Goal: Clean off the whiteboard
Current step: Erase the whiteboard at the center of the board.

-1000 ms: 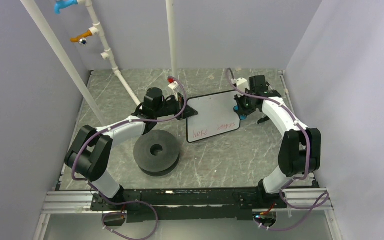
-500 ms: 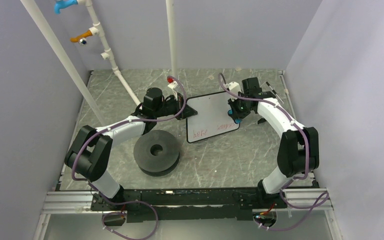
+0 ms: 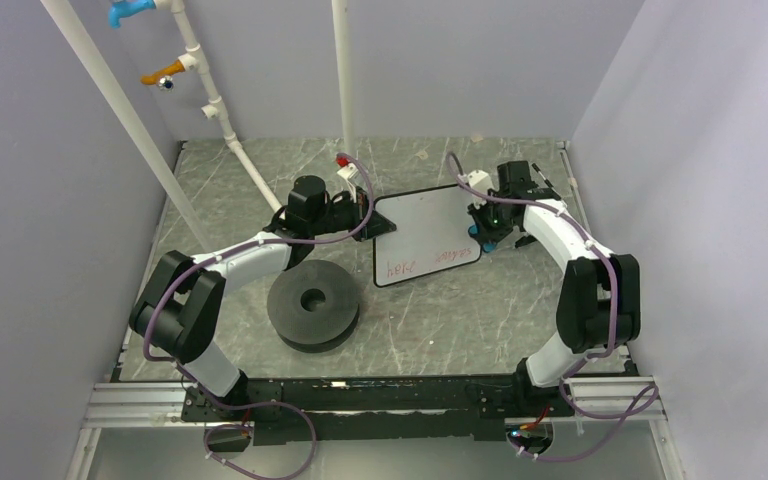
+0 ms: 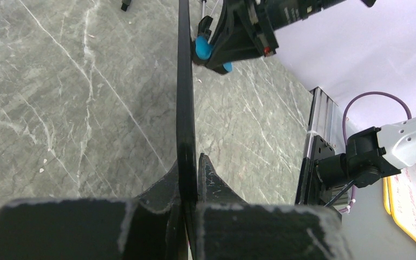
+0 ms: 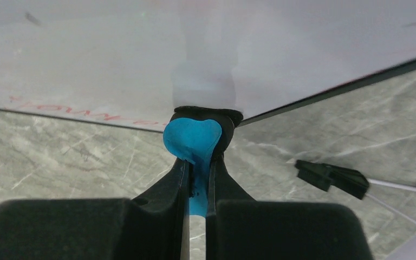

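The left gripper (image 3: pixel 365 214) is clamped on the far-left edge of the whiteboard (image 3: pixel 422 225), as it was a second ago. The board sits mid-table, just right of centre, its white face turned up toward the overhead camera. The frames do not show whether its near edge rests on the table (image 3: pixel 440 320).

To the right, the right gripper (image 5: pixel 196 165) is closed on a small blue-and-black eraser (image 5: pixel 192 138). Half a second ago the eraser was further in over the board's right portion. Now it is back at the right edge, slightly nearer, with its black pad against the board's lower right corner.

That stroke covered blank board. Two words of red handwriting (image 3: pixel 400 268) along the near edge look intact, though the right-hand word may be slightly smudged. Judging from this, the erasing has hardly begun, and the eraser needs to travel left along the near strip.

Around the work area, white pipes (image 3: pixel 220 120) with blue and orange fittings stand at the far left. A thick black disc (image 3: pixel 312 303) with a centre hole lies near the board's near-left corner, close to it but apart. It does not block the eraser's path. At the far right, a thin rod with a black tip (image 5: pixel 330 179) lies on the table beside the right gripper, clear of the board.
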